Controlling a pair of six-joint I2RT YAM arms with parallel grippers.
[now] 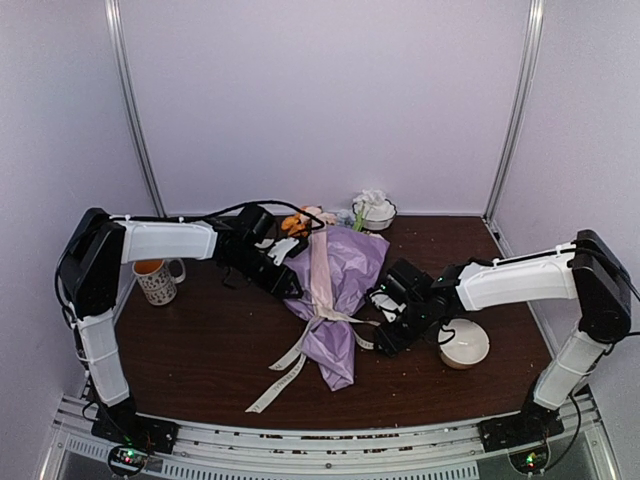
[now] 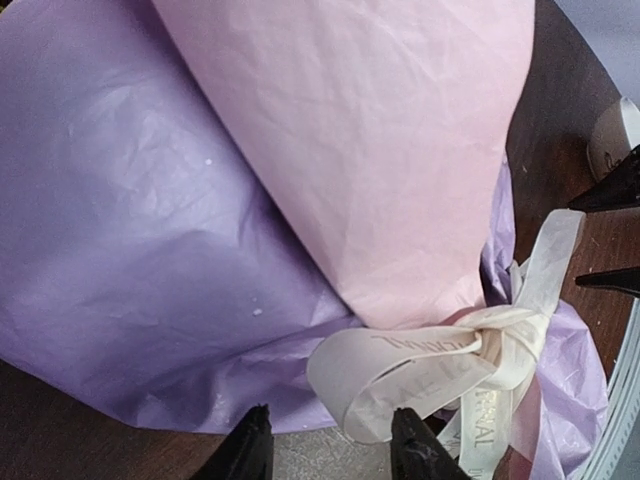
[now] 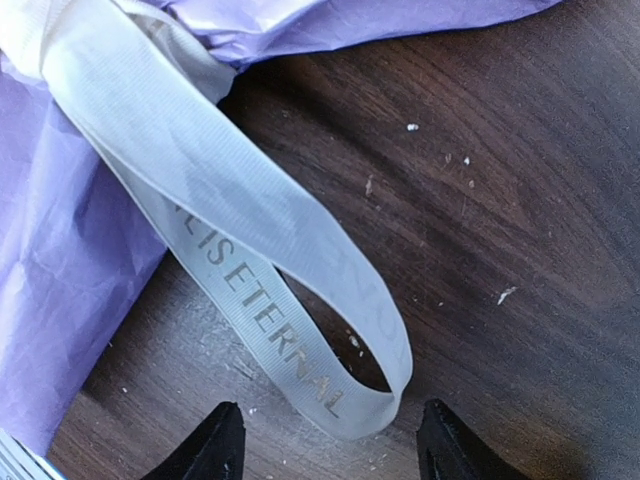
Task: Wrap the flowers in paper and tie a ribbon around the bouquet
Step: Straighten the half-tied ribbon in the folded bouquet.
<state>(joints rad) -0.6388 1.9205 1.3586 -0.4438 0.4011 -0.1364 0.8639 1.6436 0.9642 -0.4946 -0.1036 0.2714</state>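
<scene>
Bouquet (image 1: 335, 290) – purple crinkled-paper cone, cream fabric ribbon (image 2: 430, 365) knotted round it; left gripper (image 2: 332, 415), right gripper (image 3: 330, 405) both parted at loops – uneven tug cd loosen knot

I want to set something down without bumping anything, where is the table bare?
Bare wood: near left, between the mug, the ribbon tails and the front edge; far right, between the far bowl and the right arm. Crowded mid-table: left gripper and right gripper flank the bouquet.

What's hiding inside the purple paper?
Orange and pale flowers poke out of the far end of the paper. Their stems are covered by the wrapping, so they cannot be seen.
</scene>
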